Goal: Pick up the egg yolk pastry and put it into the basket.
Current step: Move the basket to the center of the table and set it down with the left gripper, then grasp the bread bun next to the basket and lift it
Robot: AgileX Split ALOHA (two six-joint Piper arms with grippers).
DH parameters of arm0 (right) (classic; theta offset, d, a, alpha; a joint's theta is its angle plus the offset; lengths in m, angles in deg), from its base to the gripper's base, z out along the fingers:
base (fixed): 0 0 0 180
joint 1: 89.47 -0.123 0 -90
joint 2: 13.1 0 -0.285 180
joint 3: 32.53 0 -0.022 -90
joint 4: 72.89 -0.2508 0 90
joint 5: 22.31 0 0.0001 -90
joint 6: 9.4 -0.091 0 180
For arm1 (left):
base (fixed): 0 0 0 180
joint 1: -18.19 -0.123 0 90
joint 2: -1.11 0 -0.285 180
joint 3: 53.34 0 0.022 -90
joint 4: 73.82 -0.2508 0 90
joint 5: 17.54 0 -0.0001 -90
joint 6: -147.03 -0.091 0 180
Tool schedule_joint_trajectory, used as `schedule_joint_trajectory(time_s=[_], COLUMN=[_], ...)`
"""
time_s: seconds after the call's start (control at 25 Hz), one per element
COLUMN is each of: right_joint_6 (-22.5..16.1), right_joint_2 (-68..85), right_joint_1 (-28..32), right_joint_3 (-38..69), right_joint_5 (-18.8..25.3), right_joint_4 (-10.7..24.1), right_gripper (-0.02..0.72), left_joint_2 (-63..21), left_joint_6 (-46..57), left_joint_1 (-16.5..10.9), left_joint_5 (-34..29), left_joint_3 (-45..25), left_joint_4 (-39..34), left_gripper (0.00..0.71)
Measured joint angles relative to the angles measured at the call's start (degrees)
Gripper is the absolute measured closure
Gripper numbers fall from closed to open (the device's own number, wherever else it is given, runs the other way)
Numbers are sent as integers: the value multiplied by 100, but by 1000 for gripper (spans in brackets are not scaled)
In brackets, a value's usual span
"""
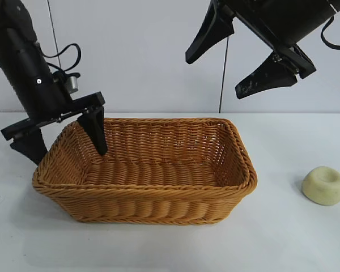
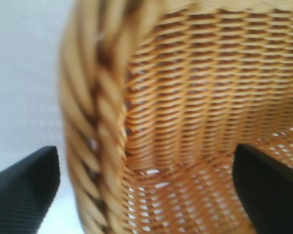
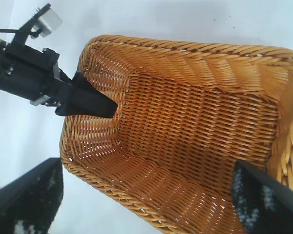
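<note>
One woven wicker basket (image 1: 144,170), rectangular, braided rim. One egg yolk pastry (image 1: 324,185), matte domed, on the table (image 1: 283,238) well right of it. Left gripper (image 1: 65,139) spread wide, straddling the basket's left wall; right gripper (image 1: 238,54) wide, raised above

Before me lie a matte white table (image 1: 158,249) spanning the whole foreground, a plain pale wall (image 1: 141,56) rising behind its far edge, and a thin dark cable (image 1: 222,79) hanging straight down in front of that wall to the table's edge.
</note>
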Motion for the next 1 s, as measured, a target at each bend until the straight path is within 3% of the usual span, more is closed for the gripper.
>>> schedule_joint_trajectory(time_s=[0.16,0.36,0.68,1.0], right_joint_6=[0,0,0,0], right_joint_2=[0,0,0,0], right_joint_1=[0,0,0,0], right_joint_3=[0,0,0,0], right_joint_5=[0,0,0,0], right_joint_4=[0,0,0,0], right_gripper=[38,38,38,38], left_joint_2=[-280,-492,-511,-511], left_joint_6=[190,593,704,709], left_joint_1=[0,0,-52,-843], left_joint_5=[-103,-129,-152,-152], left_joint_3=[717,1513,1648,1648], left_joint_4=[-401,-1412,-2342,-2425], left_gripper=[18,18,18,18])
